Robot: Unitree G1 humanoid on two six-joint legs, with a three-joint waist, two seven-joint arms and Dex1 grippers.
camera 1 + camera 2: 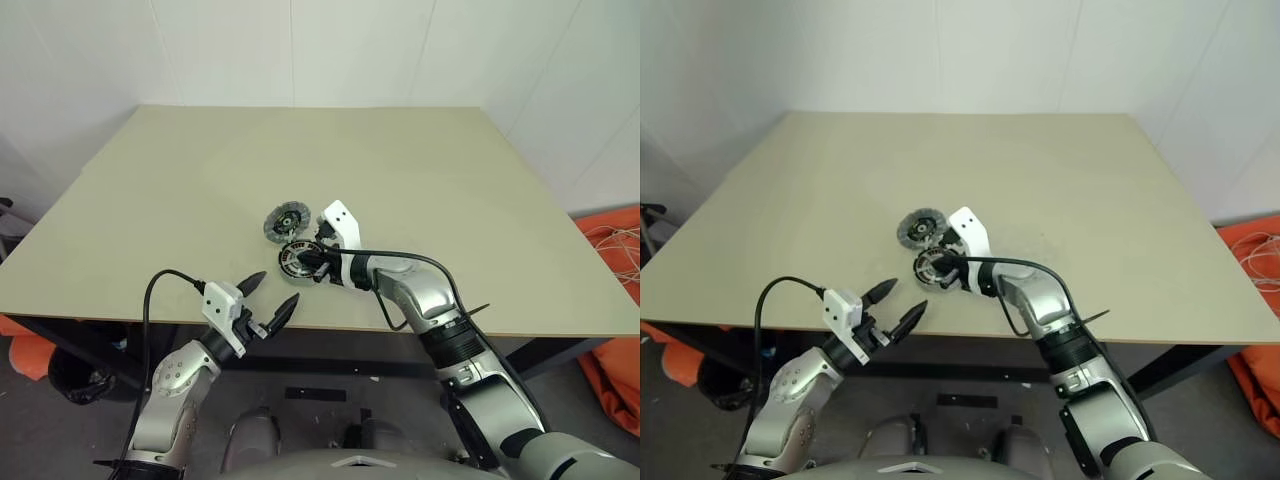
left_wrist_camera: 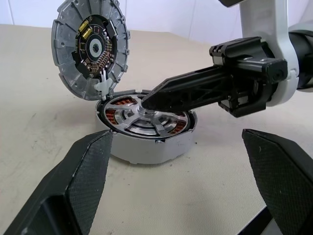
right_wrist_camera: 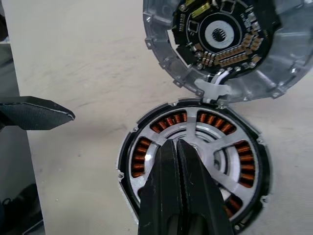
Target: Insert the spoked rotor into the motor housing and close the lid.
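Left eye view: rotor seated, lid swung open near the table's front edge.
Nearest, the left gripper (image 1: 267,301) hovers spread wide at the table (image 1: 480,200) edge. Beyond it, the right gripper (image 3: 177,147), pressed shut and holding nothing, tips on the hub of the spoked rotor (image 3: 222,164) inside the motor housing (image 2: 146,149). The lid (image 2: 90,46) stands tilted behind, hinged. Bare tabletop stretches beyond.
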